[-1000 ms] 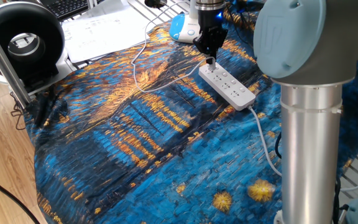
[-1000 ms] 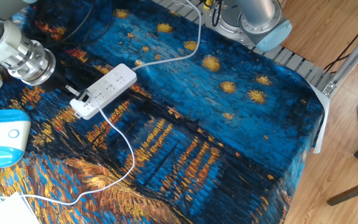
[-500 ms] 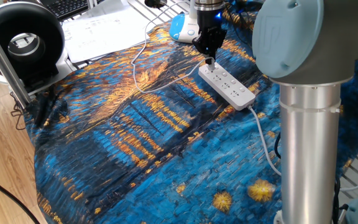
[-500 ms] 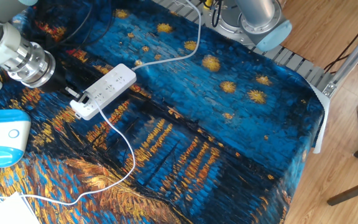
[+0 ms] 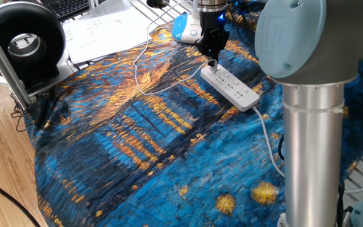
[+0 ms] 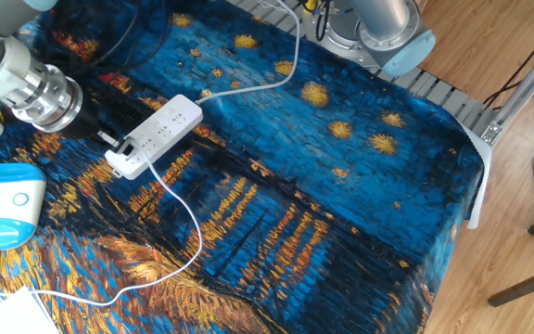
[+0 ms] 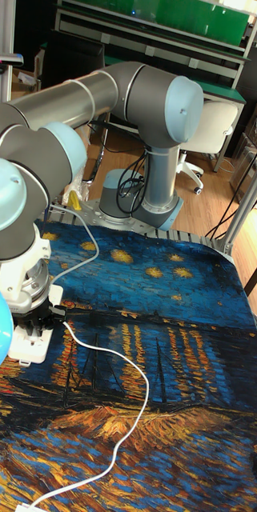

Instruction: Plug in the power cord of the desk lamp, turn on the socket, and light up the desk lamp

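Hovering right over the near end of the socket (image 5: 229, 86), the gripper (image 5: 212, 61) has barely shifted across the last second; perhaps a slight settle, nothing more. Its dark fingers come together at a small white plug (image 6: 110, 138) at the strip's end, and they look closed on it, though the fingertips are too small and dark here to say so for sure. The plug sits at the end outlet, touching the strip; whether it is fully seated I cannot tell. In the tall fixed view the gripper (image 7: 42, 320) sits low over the strip (image 7: 30, 342), and the power cord (image 6: 189, 243) trails away from it in a loose curve over the painted blue cloth (image 5: 137, 157) towards the table edge. With so little motion, my reading is that the arm is at the pressing-in stage of plugging. The socket's switch and the lamp itself remain to be dealt with. The round blue-and-white object (image 6: 3, 204) lies just beside the arm, untouched.
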Available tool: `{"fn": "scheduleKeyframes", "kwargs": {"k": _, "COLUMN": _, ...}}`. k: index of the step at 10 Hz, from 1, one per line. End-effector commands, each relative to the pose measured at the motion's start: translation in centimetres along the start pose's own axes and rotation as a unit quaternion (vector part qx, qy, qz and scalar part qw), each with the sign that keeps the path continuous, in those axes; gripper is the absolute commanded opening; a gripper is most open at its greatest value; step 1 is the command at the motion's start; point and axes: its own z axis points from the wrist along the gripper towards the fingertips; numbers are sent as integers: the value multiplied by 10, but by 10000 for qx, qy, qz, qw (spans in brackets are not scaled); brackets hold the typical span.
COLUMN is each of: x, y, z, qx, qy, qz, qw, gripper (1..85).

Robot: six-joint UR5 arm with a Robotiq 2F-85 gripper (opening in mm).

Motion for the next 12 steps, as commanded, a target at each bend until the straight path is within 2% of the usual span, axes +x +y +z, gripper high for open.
{"fn": "scheduleKeyframes", "kwargs": {"k": 1, "x": -2, "y": 2, "z": -5, "qx": -52, "qy": 44, "qz": -16, "qw": 10000, "gripper": 13}}
{"fn": "scheduleKeyframes", "kwargs": {"k": 5, "x": -10, "y": 5, "z": 2, "qx": -91, "qy": -24, "qz": -36, "qw": 9999, "gripper": 13}}
{"fn": "scheduleKeyframes", "kwargs": {"k": 7, "x": -10, "y": 3, "z": -2, "qx": -90, "qy": -1, "qz": -66, "qw": 9999, "gripper": 13}}
{"fn": "scheduleKeyframes", "kwargs": {"k": 12, "x": -20, "y": 0, "z": 3, "qx": 10, "qy": -80, "qz": -86, "qw": 9999, "gripper": 13}}
